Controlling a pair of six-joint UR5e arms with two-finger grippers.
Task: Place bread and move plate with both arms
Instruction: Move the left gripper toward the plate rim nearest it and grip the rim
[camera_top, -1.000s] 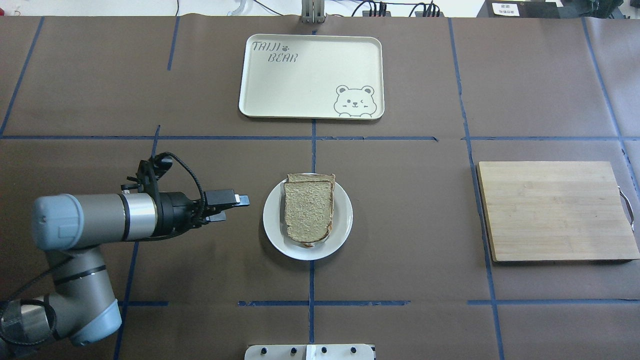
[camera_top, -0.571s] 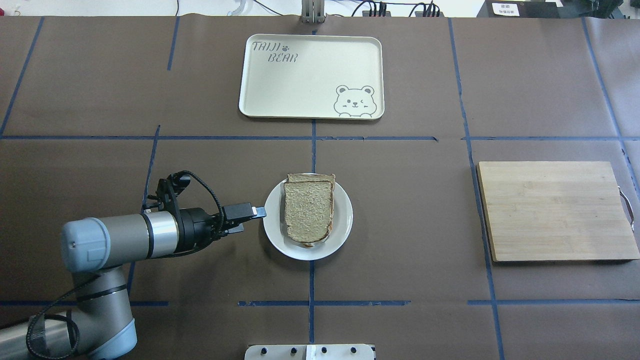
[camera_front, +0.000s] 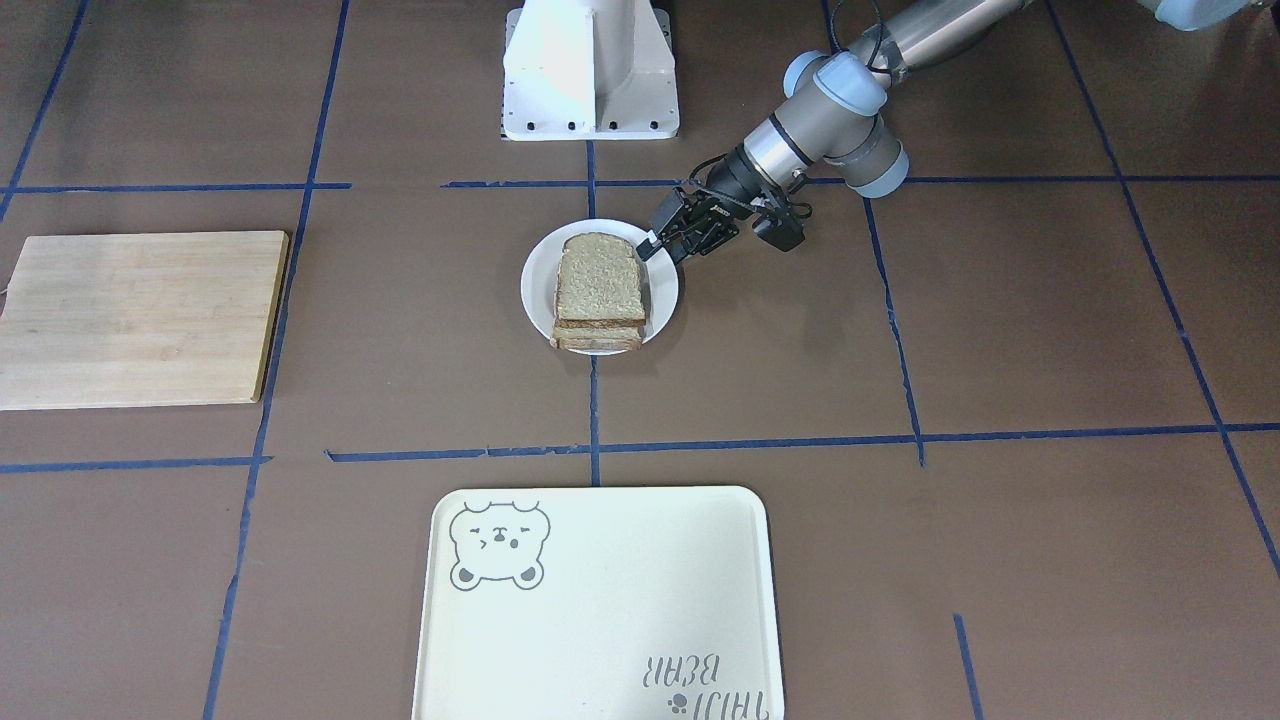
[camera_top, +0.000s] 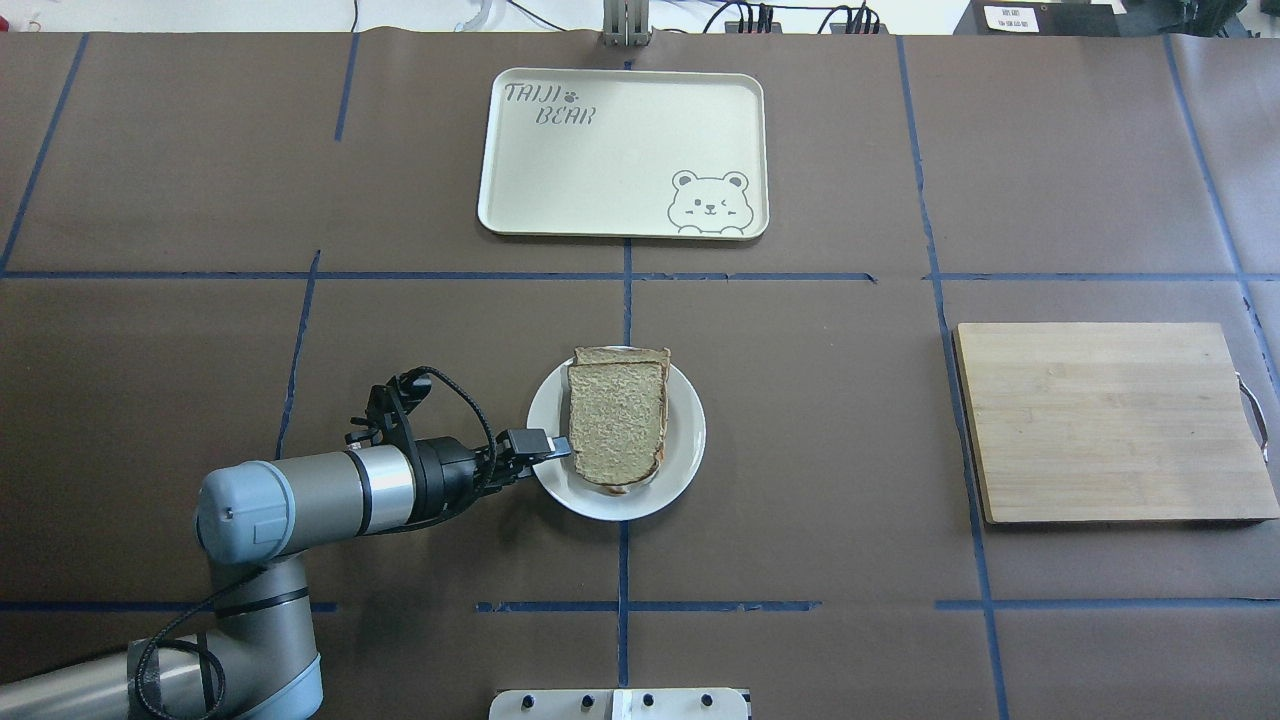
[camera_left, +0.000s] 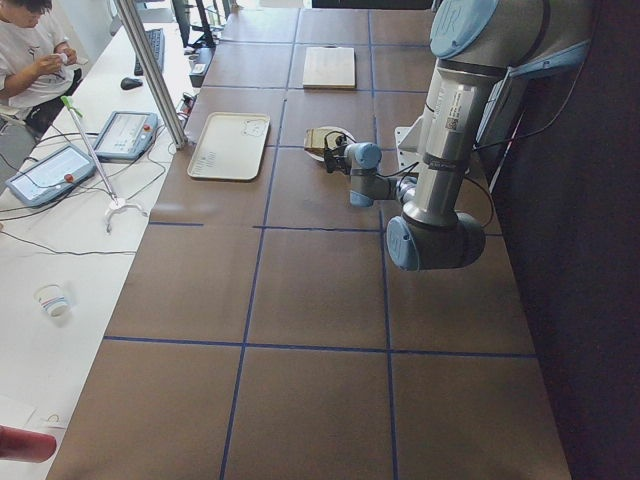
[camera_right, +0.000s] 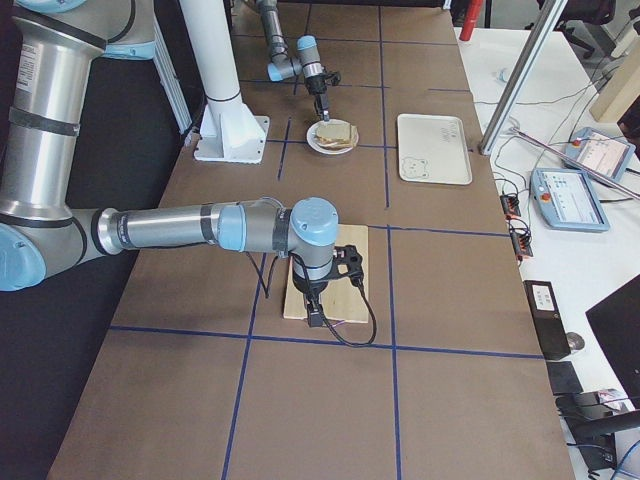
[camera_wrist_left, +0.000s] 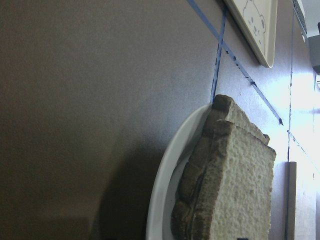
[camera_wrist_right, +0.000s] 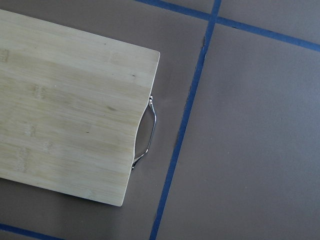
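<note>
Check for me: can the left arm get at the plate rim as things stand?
Probably yes. The left pincer sits right at the rim of the plate on its own side, nothing lies between, and the bread leaves that rim bare.

The tabletop (camera_top: 800, 400) is matt brown paper with blue tape (camera_top: 627, 300). The plate (camera_top: 688, 440) looks smooth glossy white, the bread (camera_top: 615, 420) rough and grainy. The board (camera_top: 1110, 420) is pale wood with a shiny metal handle (camera_wrist_right: 147, 132), the tray (camera_top: 620, 150) matt cream.
</note>
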